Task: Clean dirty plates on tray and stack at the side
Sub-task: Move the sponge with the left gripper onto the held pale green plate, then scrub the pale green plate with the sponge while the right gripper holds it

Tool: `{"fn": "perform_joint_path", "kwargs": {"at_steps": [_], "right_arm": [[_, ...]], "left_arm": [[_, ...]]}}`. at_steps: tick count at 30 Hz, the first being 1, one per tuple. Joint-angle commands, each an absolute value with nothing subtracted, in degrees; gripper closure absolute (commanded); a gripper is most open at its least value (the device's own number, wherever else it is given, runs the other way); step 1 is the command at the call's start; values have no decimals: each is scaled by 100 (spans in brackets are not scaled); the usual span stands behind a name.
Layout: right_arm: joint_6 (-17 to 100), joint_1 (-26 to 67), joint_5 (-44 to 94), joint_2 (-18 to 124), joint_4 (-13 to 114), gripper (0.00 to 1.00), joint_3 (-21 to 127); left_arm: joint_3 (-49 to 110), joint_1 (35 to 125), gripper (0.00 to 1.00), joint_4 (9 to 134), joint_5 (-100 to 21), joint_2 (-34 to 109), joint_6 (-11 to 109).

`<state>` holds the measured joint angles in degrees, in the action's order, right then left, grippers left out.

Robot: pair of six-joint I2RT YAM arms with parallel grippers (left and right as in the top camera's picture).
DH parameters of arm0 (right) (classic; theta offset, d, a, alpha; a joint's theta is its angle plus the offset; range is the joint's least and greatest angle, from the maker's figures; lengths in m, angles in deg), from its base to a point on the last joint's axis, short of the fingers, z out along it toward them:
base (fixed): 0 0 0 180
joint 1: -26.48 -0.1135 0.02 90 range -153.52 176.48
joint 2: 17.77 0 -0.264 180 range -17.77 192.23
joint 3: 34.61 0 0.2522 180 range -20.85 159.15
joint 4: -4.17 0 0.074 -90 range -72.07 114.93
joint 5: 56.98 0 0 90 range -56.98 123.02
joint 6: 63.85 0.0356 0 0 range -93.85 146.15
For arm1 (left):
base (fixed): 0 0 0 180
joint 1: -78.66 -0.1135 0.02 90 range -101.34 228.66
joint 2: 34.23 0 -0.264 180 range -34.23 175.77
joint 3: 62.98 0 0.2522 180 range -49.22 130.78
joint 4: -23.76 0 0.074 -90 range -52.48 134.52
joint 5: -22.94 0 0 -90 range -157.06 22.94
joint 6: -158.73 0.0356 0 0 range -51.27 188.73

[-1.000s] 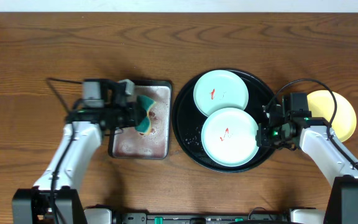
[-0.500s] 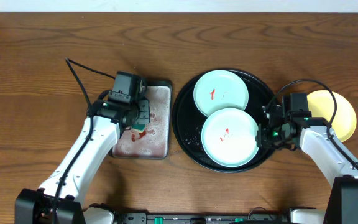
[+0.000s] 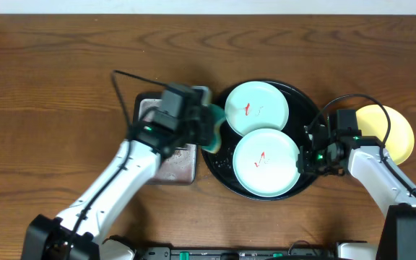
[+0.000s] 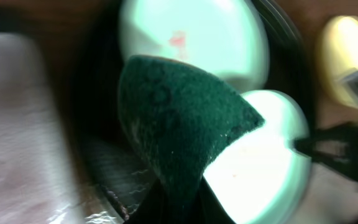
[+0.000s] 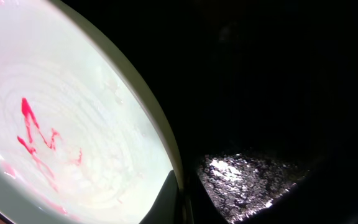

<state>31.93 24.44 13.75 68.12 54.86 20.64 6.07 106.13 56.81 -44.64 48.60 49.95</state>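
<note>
Left claw point(image 4: 174, 208), blurred and mostly cut off, pinches the sponge point(image 4: 179, 130), hiding the nine o'clock rim of the tray point(image 3: 219, 170). Right claw point(image 5: 180, 200), barely visible, pinches the three o'clock edge of the front plate point(image 5: 73, 124).

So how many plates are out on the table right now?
3. The far green plate and the near green plate lie on the tray; the yellow plate lies on the table right of it. No others show.
</note>
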Motion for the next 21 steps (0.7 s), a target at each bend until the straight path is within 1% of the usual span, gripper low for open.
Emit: {"fn": "perform_joint_path", "kwargs": {"at_steps": [1, 5, 9, 11, 16, 18, 21], "right_arm": [[3121, 2249, 1262, 6862, 5494, 99, 2051], [3121, 2225, 1264, 6862, 5492, 99, 2051], [3121, 2225, 1264, 6862, 5494, 99, 2051], [3121, 2225, 1264, 6862, 5494, 99, 2051], [3119, 2225, 1264, 6862, 5494, 99, 2051], [3121, 2225, 1264, 6862, 5492, 99, 2051], [3121, 2225, 1264, 6860, 5497, 99, 2051]], "left_arm": [[684, 11258, 93, 5279, -4219, 5148, 4230], [684, 11994, 93, 4525, -4224, 5647, 3906], [684, 12477, 93, 4055, -4401, 6193, 3727], [684, 12630, 93, 4042, -4720, 6407, 3646], [684, 12729, 93, 4044, -5056, 6735, 3653], [684, 12729, 93, 4145, -5387, 6790, 3650], [684, 12726, 93, 4538, -6224, 6796, 3653]]}}
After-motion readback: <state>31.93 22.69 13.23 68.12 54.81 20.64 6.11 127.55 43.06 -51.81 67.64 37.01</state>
